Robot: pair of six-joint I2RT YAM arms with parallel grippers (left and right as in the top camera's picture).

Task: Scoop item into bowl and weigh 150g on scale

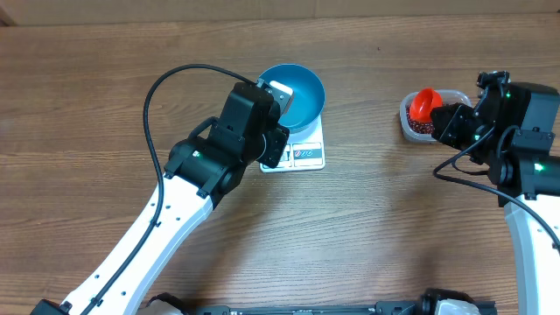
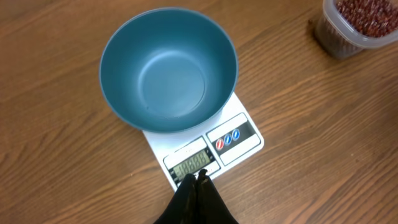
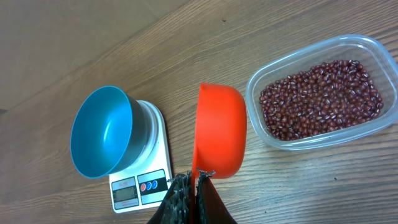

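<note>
Left gripper (image 2: 198, 182): shut, empty.
Right gripper (image 3: 196, 182): clamped on orange plastic scoop (image 3: 221, 130).
Scooping: dig into small red-brown beans (image 3: 320, 96) at right, carry level to round blue bowl (image 3: 102, 130).

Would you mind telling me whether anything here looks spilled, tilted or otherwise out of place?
Nothing stands out: the blue bowl sits upright and empty on the scale, and the beans lie inside their clear tub.

the bowl (image 2: 168, 68) is teal-blue, the scale (image 2: 211, 154) white with red and blue buttons (image 2: 227, 140); beans (image 3: 320, 96) dark red-brown, tub (image 3: 373, 46) clear, scoop (image 3: 221, 130) bright orange, desk (image 2: 311, 155) brown wood-grain.
</note>
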